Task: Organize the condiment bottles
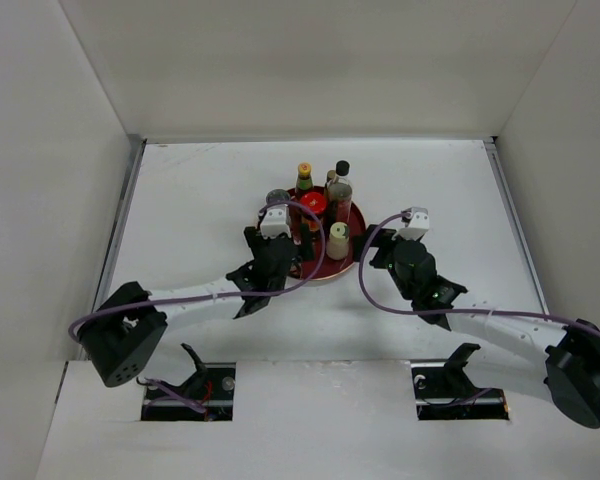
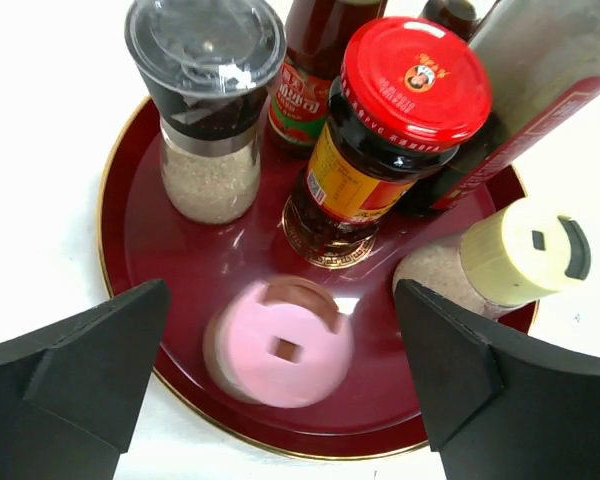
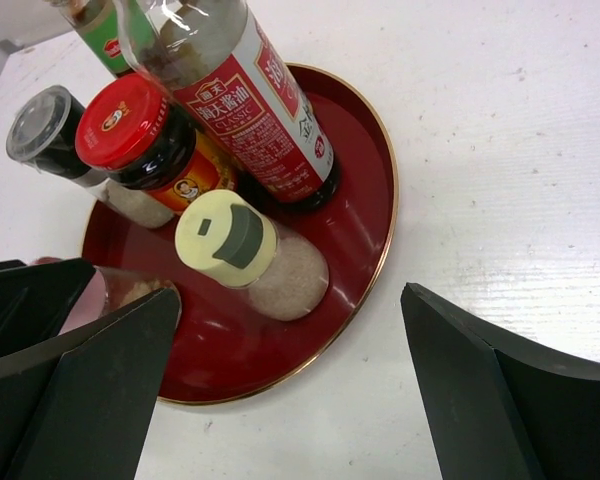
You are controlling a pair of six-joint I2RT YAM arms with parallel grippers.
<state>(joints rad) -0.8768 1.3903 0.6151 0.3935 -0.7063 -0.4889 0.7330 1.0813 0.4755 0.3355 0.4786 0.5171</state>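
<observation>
- The left hand (image 2: 282, 292) is spread wide and grips nothing. The pink-capped bottle (image 2: 278, 345) is low centre in the left wrist view, between the fingers, blurred, apparently upright on the red tray (image 2: 140, 230).
- The right hand (image 3: 290, 292) is also wide open and empty, at the tray's right side.
- The cream-capped bottle (image 2: 525, 250), red-lidded jar (image 2: 415, 65), silver-lidded grinder (image 2: 205, 40), tall black-capped bottle (image 3: 250, 90) and yellow-capped bottle (image 1: 304, 170) also stand on the tray.
- Likely step: placing the pink one. Next, the left hand should back away without clipping its cap.
</observation>
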